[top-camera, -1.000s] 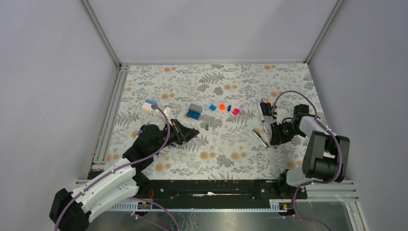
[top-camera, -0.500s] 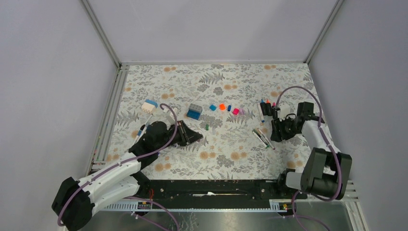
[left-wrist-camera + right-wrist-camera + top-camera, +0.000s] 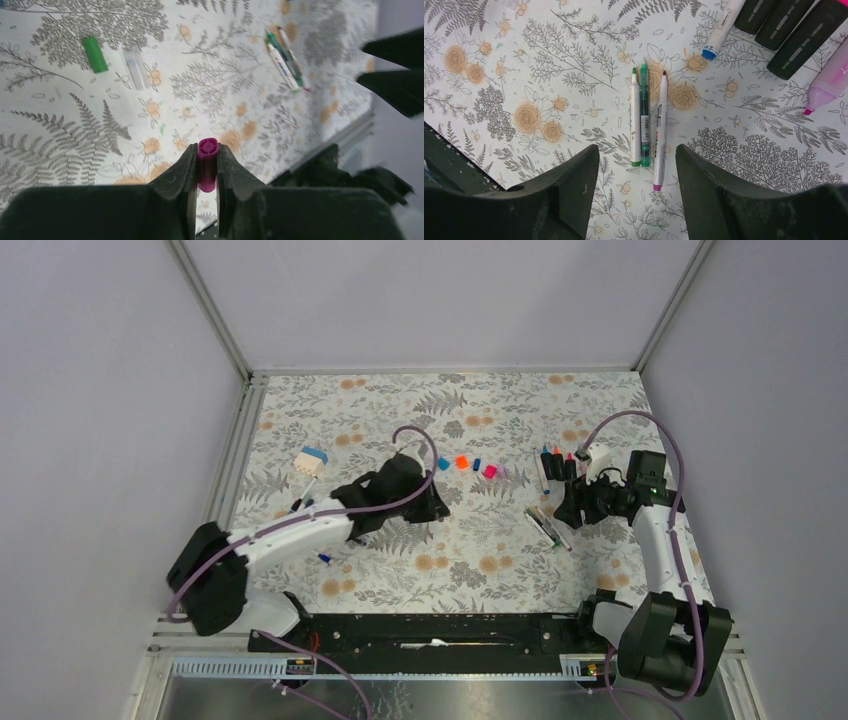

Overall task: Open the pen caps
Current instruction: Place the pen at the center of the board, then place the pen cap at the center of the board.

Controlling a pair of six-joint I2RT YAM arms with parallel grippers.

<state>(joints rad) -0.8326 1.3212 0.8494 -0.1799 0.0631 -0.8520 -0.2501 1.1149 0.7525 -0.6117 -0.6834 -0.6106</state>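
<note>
The left tool (image 3: 207,148), clamped on a purple cap (image 3: 206,172), had swung to the counter's (image 3: 480,540) middle. The right tool (image 3: 637,167) had opened wide, empty, above three pens (image 3: 644,120).

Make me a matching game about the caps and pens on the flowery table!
1 purple cap
2 green cap
3 thin pens
4 right end effector

a open, holding nothing
b pinched in the left end effector
c three side by side
d lying loose beside a clear piece

Pairs: 1-b, 2-d, 3-c, 4-a
</note>
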